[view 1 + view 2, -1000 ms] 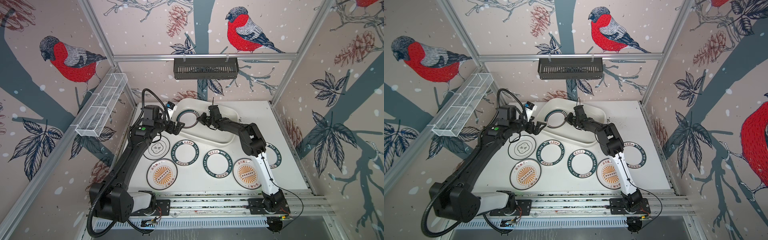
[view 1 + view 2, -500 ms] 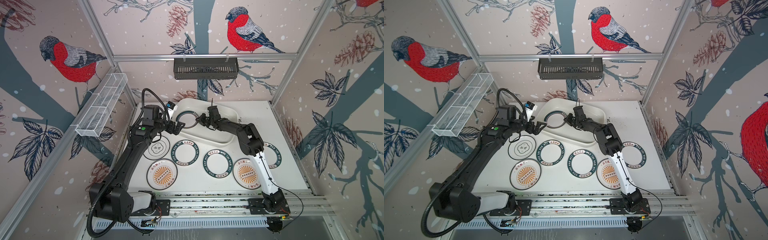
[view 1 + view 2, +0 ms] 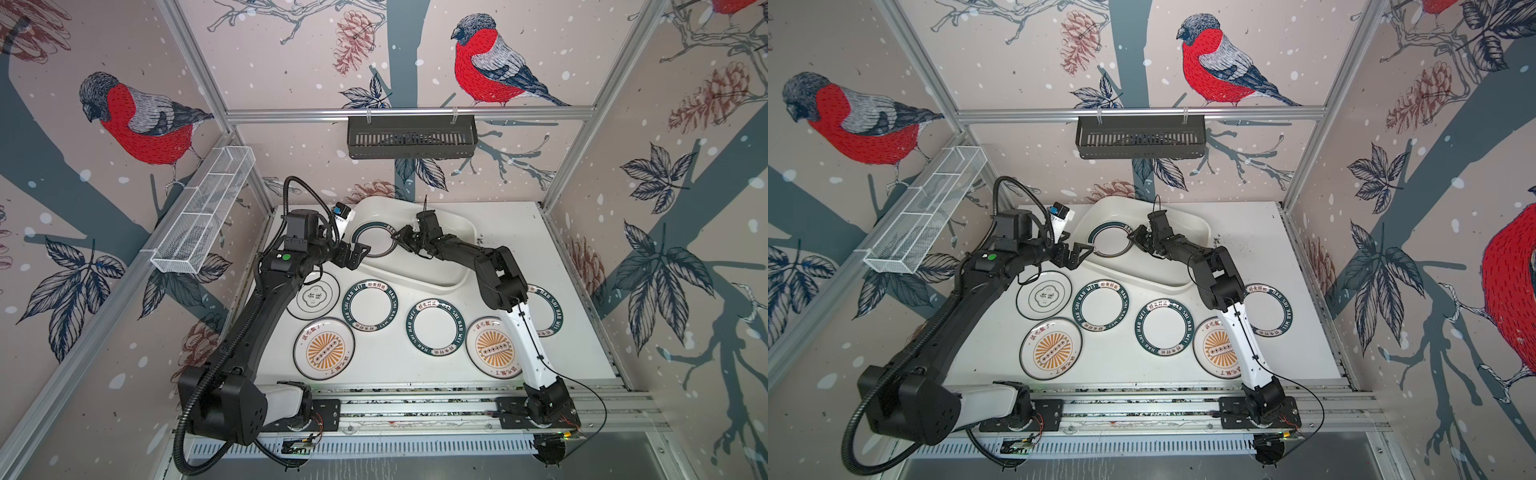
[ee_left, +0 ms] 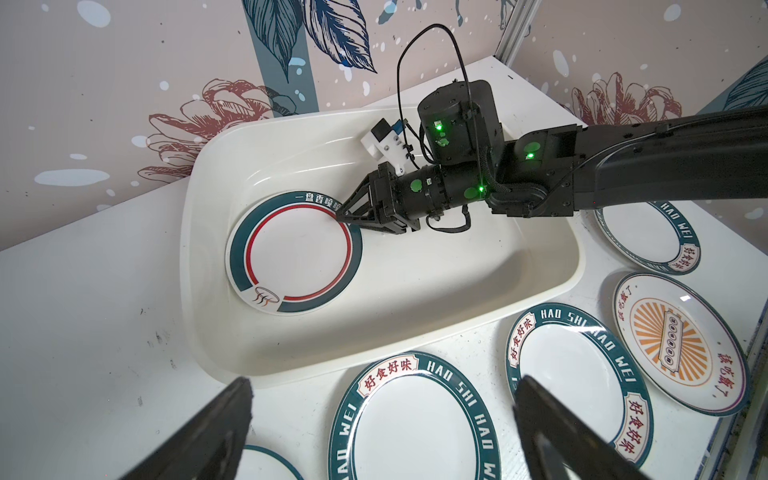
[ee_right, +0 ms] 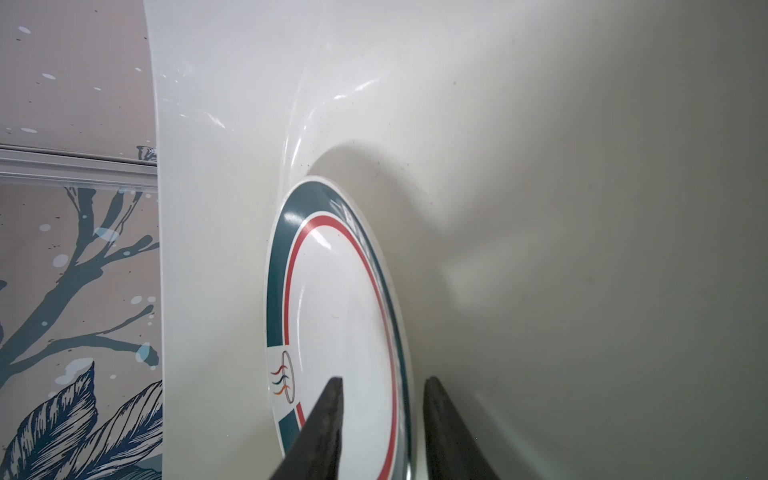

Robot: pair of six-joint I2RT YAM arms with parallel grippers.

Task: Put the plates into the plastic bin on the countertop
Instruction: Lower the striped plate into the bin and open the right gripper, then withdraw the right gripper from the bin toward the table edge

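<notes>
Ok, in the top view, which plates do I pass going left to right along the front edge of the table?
Left sunburst plate → green-rim plate → right sunburst plate, whose right side is hidden by the right arm.

Glossy plastic bin (image 4: 374,328), glossy glazed plate (image 4: 299,253)

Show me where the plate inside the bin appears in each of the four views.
Top view: plate in the bin, at its left end.
Top view: plate there too.
Left wrist: plate flat in the bin.
Right wrist: plate seen obliquely, near the bin wall.
Shared landmark: right gripper at its rim.
</notes>
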